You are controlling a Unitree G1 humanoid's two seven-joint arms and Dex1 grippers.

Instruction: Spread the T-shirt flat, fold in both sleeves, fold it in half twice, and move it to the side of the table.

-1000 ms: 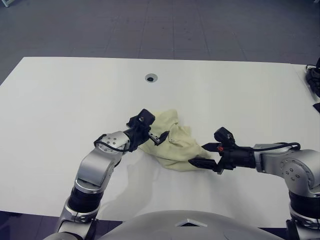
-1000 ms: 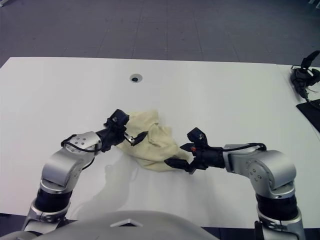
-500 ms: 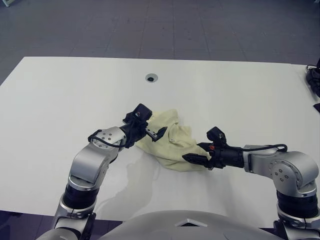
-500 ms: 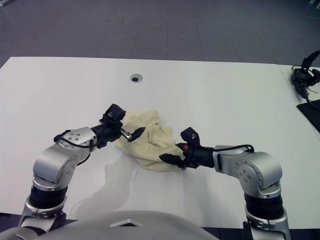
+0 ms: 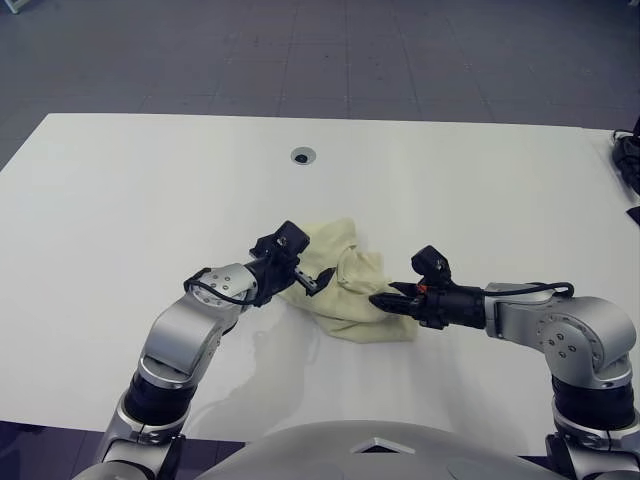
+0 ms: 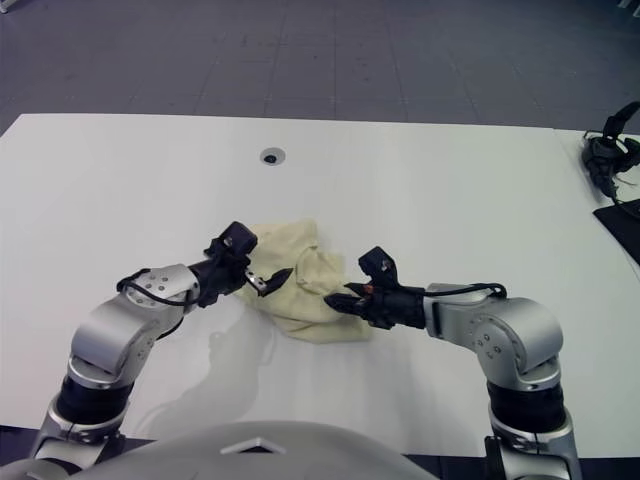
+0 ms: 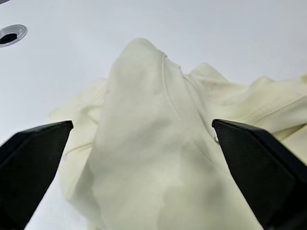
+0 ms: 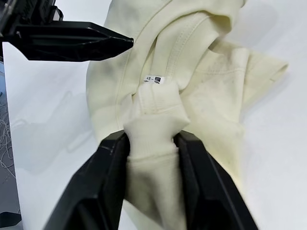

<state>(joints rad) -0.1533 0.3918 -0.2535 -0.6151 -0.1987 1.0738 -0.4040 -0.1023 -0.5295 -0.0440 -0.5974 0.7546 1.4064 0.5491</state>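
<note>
A pale yellow T-shirt (image 5: 345,285) lies crumpled in a heap near the middle of the white table (image 5: 150,180). My left gripper (image 5: 318,278) is at the heap's left edge. Its jaws are open, and a raised ridge of cloth (image 7: 144,96) sits between the two black fingers (image 7: 33,163) without being pinched. My right gripper (image 5: 385,300) comes in from the right side of the heap and is shut on a bunched fold of the T-shirt (image 8: 151,120) near the collar label. The left gripper's finger (image 8: 72,40) shows just beyond that fold.
A round cable hole (image 5: 302,155) sits in the table behind the shirt. Black cables (image 6: 605,155) lie at the far right edge. Bare tabletop stretches to the left, right and back of the heap.
My right gripper moved left into the shirt and went from open to shut on a fold. The left gripper shifted slightly along the heap's left edge and stayed open.
</note>
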